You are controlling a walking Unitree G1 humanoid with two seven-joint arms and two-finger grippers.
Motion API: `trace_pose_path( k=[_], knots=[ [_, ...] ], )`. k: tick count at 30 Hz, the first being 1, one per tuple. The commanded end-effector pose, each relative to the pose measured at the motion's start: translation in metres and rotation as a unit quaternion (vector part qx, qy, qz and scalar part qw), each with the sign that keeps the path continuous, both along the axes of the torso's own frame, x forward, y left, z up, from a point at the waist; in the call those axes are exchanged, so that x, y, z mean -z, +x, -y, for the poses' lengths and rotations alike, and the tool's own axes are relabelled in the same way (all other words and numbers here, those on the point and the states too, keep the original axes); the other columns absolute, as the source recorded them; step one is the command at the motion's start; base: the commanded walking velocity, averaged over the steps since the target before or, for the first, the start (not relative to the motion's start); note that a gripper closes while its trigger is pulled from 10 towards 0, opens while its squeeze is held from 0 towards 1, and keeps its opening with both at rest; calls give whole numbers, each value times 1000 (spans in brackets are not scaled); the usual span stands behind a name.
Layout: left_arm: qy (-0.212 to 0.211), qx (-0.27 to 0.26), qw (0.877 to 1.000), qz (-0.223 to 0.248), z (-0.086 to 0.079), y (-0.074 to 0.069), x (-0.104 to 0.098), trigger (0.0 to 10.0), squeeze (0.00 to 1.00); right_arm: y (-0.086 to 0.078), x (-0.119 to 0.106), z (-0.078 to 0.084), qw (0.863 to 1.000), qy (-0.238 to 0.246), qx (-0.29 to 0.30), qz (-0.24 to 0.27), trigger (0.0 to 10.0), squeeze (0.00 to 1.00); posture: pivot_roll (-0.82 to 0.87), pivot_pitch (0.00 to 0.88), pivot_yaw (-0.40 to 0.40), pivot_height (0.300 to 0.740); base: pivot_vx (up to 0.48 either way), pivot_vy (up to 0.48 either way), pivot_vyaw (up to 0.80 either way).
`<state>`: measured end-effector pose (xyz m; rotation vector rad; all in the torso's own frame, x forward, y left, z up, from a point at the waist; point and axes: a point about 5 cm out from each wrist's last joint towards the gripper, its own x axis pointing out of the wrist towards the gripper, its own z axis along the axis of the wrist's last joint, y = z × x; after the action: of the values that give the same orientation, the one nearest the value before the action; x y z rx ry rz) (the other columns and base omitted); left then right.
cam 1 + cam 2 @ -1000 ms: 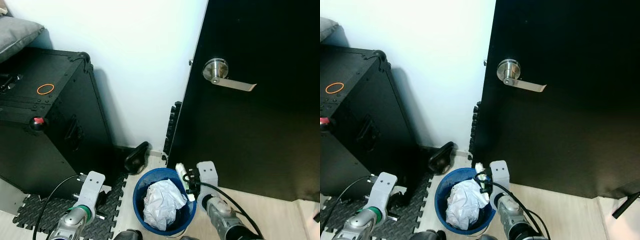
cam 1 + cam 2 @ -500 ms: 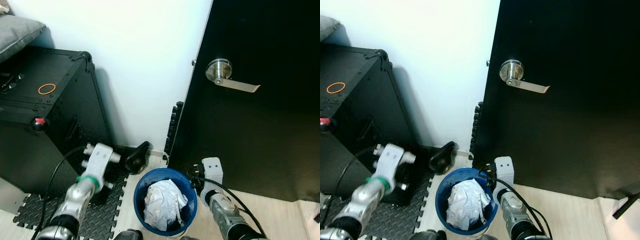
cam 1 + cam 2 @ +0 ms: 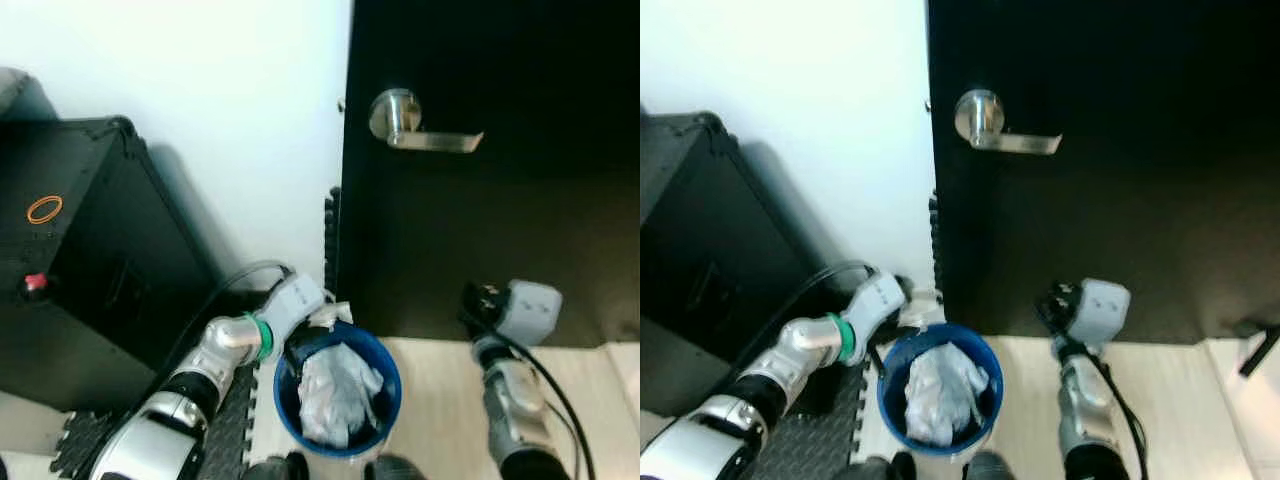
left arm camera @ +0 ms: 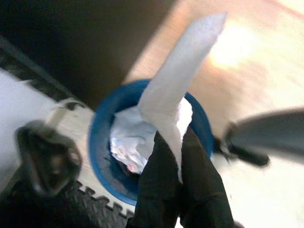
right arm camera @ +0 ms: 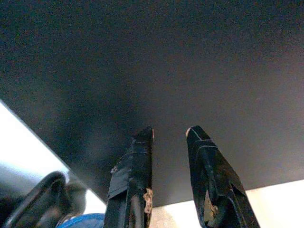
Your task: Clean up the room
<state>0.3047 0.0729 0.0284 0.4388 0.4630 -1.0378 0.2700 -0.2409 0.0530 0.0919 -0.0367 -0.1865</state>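
A: Presently, a thin strip of white paper (image 4: 175, 90) is held pinched between the two black fingers of the left gripper (image 4: 176, 190), just above the rim of the round blue plastic bin (image 3: 385, 395). The jaws are closed tight on the strip's lower end.

B: Bin contents noted?

A: Crumpled white paper (image 3: 335, 390) is packed inside, nearly up to the rim. The bin stands on pale wood-look flooring (image 3: 440, 375), beside a black foam mat with interlocking edges (image 4: 90, 202), close under the black door (image 3: 520, 240) with its brushed-metal lever handle (image 3: 420, 125).

B: Handling of the strip?

A: It is judged very light, soft and limp; the free end stands up only by its own crease. No care for breakage is needed, but it could cling to a finger or drift outside the rim when let go. The hold at the narrow end seems adequate; release is best made low over the bin's middle.

B: Right gripper?

A: The right gripper (image 5: 168, 137) is raised beside the bin, pointed at the matte door face, its fingers slightly apart with nothing between them.

B: Other items?

A: A black hard case with metal-trimmed corners (image 3: 70, 260) stands against the white wall (image 3: 200, 90).
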Motion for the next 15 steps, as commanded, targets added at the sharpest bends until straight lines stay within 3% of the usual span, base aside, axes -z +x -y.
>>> trace_pose_path(
  k=[1,3,4,5,10,11,15],
  knots=[
    [33,20,999,-28,-4,-10,13,10000,98,-4,0,0,1000,7,-3,0,10000,0,-249,118,150,730,0,0,0],
    [38,33,998,-39,-3,-15,17,10000,98,-7,-1,0,1000,6,-5,3,10000,0,-250,119,149,730,0,0,0],
    [43,38,998,-38,-2,-17,19,10000,714,-8,-2,0,1000,3,-9,4,10000,0,-250,122,148,730,0,0,0],
    [43,30,998,-29,-2,-17,19,10000,1000,-8,-2,-2,1000,2,-17,3,10000,0,-242,122,143,730,0,0,0],
    [26,-1,1000,-4,-4,-9,12,10000,1000,-7,-2,-11,999,7,-35,-2,10000,0,-225,118,134,730,0,0,0],
    [20,-14,1000,10,-5,-6,10,10000,0,-5,-2,-14,999,10,-38,-4,10000,0,-213,113,130,730,0,0,0],
    [-1,-48,998,40,-9,1,3,10000,0,-1,-2,-19,999,16,-50,-12,10000,0,-183,102,115,730,0,0,0]
  ],
)
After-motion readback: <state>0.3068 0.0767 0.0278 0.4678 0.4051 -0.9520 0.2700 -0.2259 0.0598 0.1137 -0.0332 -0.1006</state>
